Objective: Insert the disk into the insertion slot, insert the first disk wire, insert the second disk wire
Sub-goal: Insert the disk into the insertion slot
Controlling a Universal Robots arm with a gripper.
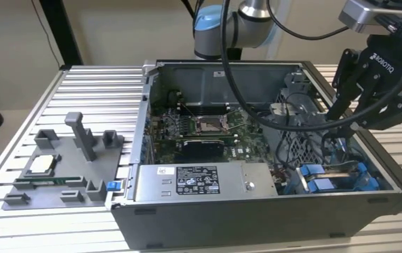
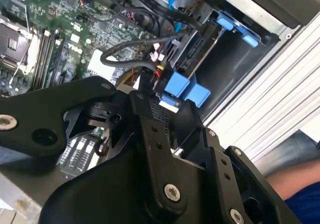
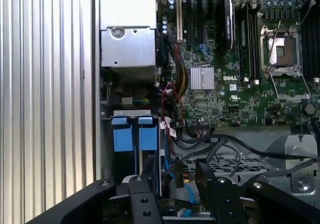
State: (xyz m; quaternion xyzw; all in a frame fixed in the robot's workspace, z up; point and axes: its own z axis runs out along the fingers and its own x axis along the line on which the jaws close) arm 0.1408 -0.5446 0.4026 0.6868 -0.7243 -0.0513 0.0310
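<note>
Case point(image 1: 257, 221) is left open on top. Free room is noted over board point(image 1: 201, 126) at frame centre. Slot point(image 1: 337, 175) at lower right is hemmed in by black cables point(image 1: 285, 124) looped just beside it. Lower centre is blocked by power supply point(image 1: 201, 182).

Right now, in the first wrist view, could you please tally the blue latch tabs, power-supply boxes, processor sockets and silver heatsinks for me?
blue latch tabs: 2
power-supply box: 1
processor socket: 1
silver heatsink: 1
Total: 5
</note>
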